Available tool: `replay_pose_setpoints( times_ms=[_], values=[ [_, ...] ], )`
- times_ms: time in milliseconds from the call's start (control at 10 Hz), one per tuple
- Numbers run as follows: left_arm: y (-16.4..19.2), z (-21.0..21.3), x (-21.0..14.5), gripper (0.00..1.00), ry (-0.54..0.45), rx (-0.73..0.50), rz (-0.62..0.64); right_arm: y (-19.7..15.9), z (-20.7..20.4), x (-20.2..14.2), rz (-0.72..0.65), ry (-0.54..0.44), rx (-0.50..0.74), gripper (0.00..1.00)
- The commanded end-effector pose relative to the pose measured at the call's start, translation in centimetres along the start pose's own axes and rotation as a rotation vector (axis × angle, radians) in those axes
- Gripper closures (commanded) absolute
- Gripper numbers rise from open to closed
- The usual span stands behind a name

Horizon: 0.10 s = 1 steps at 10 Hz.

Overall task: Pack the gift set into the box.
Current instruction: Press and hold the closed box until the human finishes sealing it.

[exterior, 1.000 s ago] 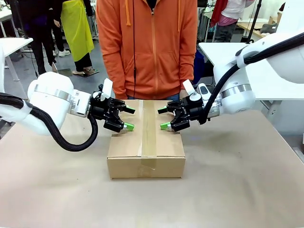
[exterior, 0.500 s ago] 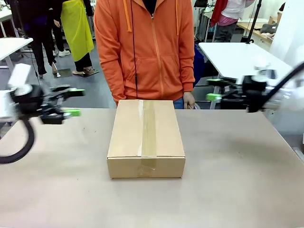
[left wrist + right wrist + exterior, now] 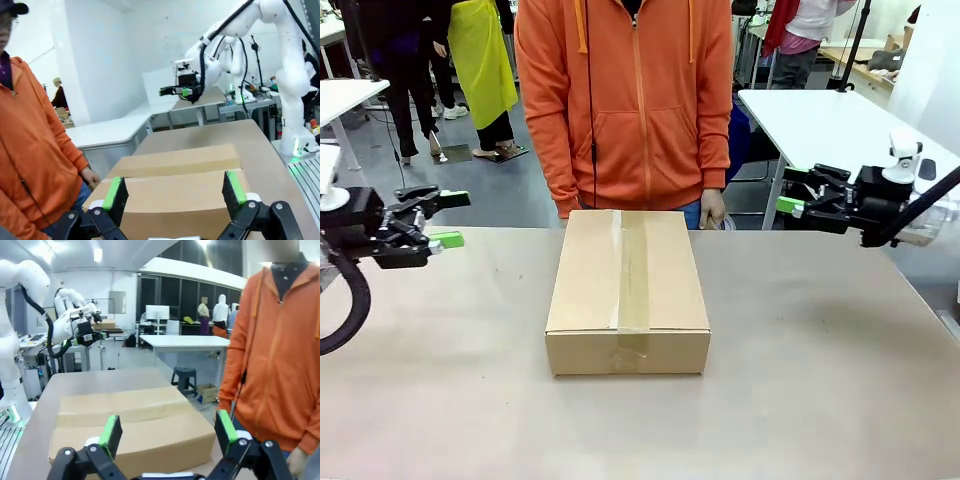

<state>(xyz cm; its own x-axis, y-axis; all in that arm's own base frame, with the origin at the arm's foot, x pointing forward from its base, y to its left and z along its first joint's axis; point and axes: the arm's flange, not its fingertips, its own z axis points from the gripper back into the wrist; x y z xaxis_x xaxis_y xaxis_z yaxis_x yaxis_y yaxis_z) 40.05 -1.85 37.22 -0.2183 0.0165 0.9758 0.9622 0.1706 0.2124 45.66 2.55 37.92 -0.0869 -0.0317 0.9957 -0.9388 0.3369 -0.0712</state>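
The large rectangular brown corrugated cardboard box (image 3: 627, 290) sits in the middle of the tan paper-covered table (image 3: 820, 400), its top flaps folded down flat and a strip of clear tape (image 3: 633, 270) running along the centre seam. Whatever is inside is hidden by the shut flaps.

The left tool (image 3: 448, 219) hangs over the table's left edge, well apart from the box, its green-padded fingers spread wide with nothing between them; its arm is cut off by the picture edge. The right tool (image 3: 790, 190) hangs above the right part of the table, also well apart from the box, fingers spread wide and bare.

A person in an orange hooded zip jacket (image 3: 625, 100) stands at the far side just behind the box, one hand (image 3: 713, 208) hanging beside its far right corner; the other hand is hidden behind the box.
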Motion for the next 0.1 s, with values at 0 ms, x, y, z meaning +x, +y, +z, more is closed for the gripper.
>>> replay_pose_setpoints(
  times_ms=[0],
  values=[
    [0.16,0.15,-0.11,0.0,0.002,0.011,-0.021,-0.75,0.31,0.27,-0.016,0.006,0.024,0.0]
  ],
)
